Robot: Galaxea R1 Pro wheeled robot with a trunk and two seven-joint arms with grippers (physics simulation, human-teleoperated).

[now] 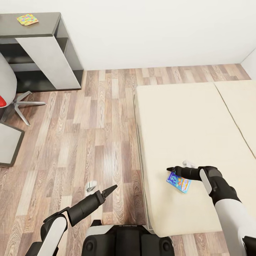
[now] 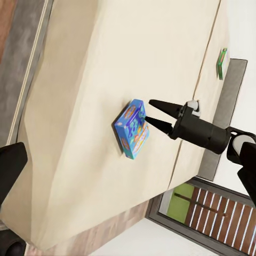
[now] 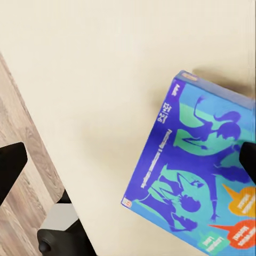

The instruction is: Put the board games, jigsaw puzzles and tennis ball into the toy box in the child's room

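You are looking down on the blue board game (image 3: 200, 178), lying flat on the beige mattress (image 3: 101, 69) of the bed. Its lid shows dark blue silhouette figures on green patches, with orange, red and green speech bubbles at one corner. One dark fingertip (image 3: 249, 157) of your right gripper overlaps the box's edge; the other (image 3: 10, 168) sits well apart, over the wood-plank floor (image 3: 18, 213) past the mattress edge. Whether the first fingertip touches the box, you cannot tell.
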